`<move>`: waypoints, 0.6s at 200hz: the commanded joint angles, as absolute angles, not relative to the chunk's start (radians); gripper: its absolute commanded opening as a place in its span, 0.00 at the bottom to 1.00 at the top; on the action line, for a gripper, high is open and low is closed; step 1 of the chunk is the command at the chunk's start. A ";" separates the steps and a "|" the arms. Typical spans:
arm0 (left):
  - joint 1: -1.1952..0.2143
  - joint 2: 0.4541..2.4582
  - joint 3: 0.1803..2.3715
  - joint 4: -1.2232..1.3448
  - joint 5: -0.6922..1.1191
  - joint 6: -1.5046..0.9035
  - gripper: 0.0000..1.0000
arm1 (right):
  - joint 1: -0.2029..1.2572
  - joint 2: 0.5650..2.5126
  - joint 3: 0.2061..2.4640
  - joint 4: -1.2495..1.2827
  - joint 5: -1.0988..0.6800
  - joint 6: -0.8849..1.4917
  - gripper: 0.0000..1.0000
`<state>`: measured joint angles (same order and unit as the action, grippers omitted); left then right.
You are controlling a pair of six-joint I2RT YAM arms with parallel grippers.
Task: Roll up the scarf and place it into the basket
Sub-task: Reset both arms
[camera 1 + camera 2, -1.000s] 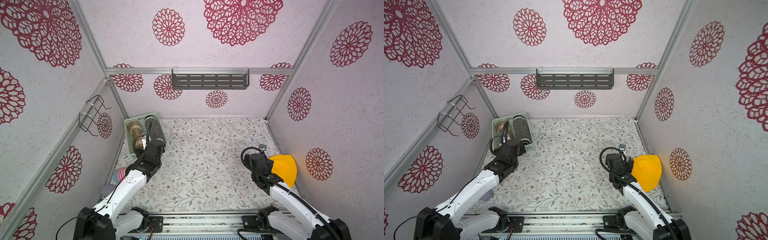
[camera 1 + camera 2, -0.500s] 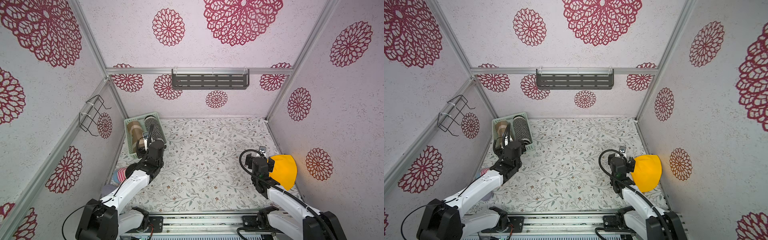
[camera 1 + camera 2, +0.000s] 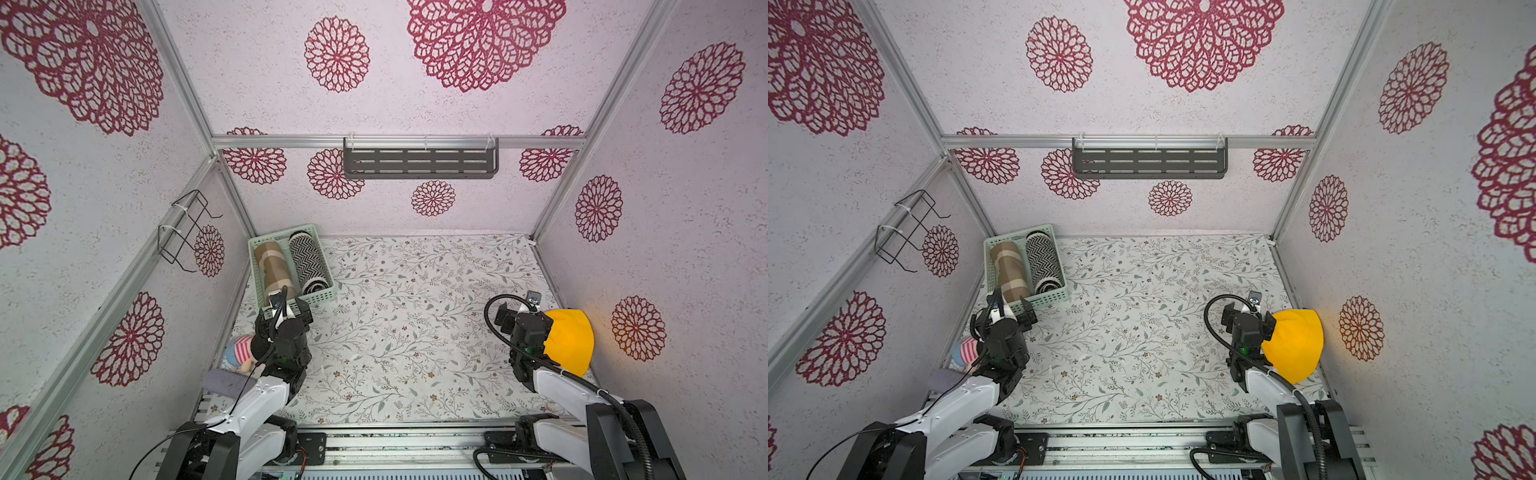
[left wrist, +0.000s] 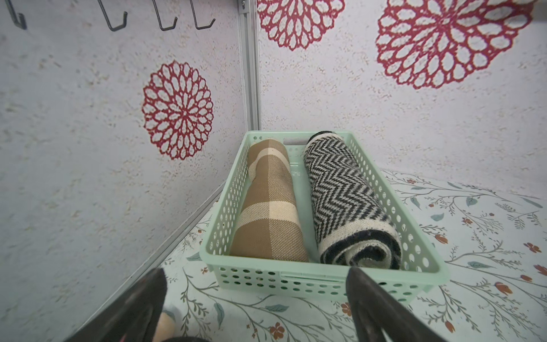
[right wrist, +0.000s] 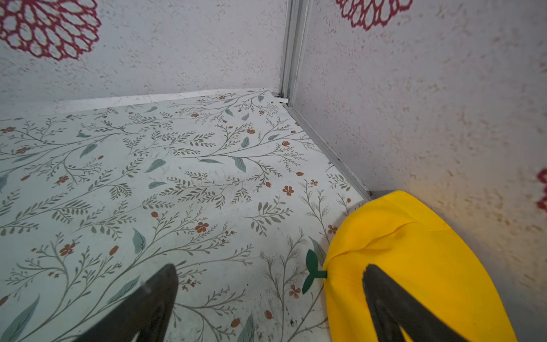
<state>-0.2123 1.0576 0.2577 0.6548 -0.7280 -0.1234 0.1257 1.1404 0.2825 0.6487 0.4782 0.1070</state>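
Seemingly complete, nothing left to be placed.
The left hand [image 4: 256, 274] is held wide open just short of the basket [image 3: 322, 295]; the right hand [image 5: 270, 269] is likewise open beside a yellow cloth [image 3: 569, 340]. Left of centre in both top views, the tan scarf [image 3: 274, 270] and zigzag scarf [image 3: 307, 262] are seen rolled, side by side inside, long axes running up-frame.

The basket [image 4: 225, 207] is mint green; the checked scarf [image 4: 268, 207] is tan and cream, the zigzag scarf [image 4: 340, 192] black and white, the cloth [image 5: 414, 237] at right yellow.
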 commanded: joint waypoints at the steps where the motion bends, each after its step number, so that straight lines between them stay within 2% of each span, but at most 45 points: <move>1: -0.173 1.091 0.221 0.810 -0.612 -0.100 0.97 | 0.113 1.139 0.273 0.741 0.445 0.120 0.99; 52: -0.114 1.397 0.194 1.201 -0.587 0.011 0.97 | 0.094 1.134 0.250 0.772 0.426 0.112 0.99; 75: -0.052 1.541 0.241 1.236 -0.492 -0.017 0.97 | 0.079 1.166 0.241 0.820 0.396 0.090 0.99; 92: -0.027 1.654 0.219 1.419 -0.452 -0.010 0.98 | 0.065 1.206 0.242 0.862 0.370 0.088 0.99; 120: 0.018 1.579 0.285 1.191 -0.385 -0.061 0.97 | 0.056 1.260 0.225 0.941 0.346 0.079 0.99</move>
<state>-0.0250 1.6142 0.2234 1.2415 -0.4725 -0.0418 0.0673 1.2316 0.2413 0.8112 0.3843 0.0975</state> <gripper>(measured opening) 0.975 0.989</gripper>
